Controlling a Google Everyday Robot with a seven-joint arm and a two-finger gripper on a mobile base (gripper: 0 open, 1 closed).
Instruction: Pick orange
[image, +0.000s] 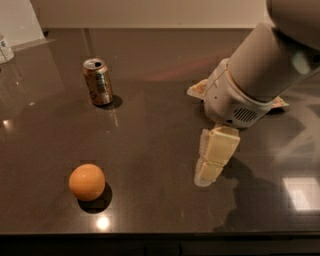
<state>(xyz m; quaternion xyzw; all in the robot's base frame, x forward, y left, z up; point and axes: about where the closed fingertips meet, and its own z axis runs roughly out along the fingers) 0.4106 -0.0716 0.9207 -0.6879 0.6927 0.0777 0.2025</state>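
The orange (87, 182) is a smooth round fruit lying on the dark table (150, 125) near the front left edge. My gripper (212, 160) hangs from the large white arm at centre right, its cream fingers pointing down well above the table. It is well to the right of the orange and a little farther back, touching nothing.
A gold-brown soda can (98, 81) stands upright at the back left. A snack bag (200, 89) lies behind the arm, mostly hidden by it. A white object (5, 48) sits at the far left edge. The table's front edge runs just below the orange.
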